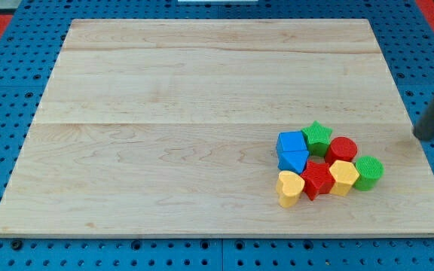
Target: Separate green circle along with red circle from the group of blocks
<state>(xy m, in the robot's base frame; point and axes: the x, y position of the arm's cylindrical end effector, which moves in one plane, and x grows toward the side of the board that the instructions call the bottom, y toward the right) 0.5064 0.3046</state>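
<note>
Camera view takes in a pale wooden worktop [202,90] on a blue pegboard [6,113], with all the blocks bunched in one cluster toward the view's lower right. The green circle [368,172] sits at the cluster's right edge, touching the yellow hexagon-like block [343,177] on its left. The red circle [343,149] lies just above and left of it, beside the green star [317,137]. Two blue blocks [292,150] stand stacked at the cluster's left, with a yellow heart [288,187] below them and a red star-like block [317,181] between the heart and the yellow hexagon. My tip [422,136] rests at the worktop's right edge, well apart from the cluster, up and to the right of the green circle. As for an end effector, the arm ends in a plain rod with no jaws, so nothing is spread or pinched.
</note>
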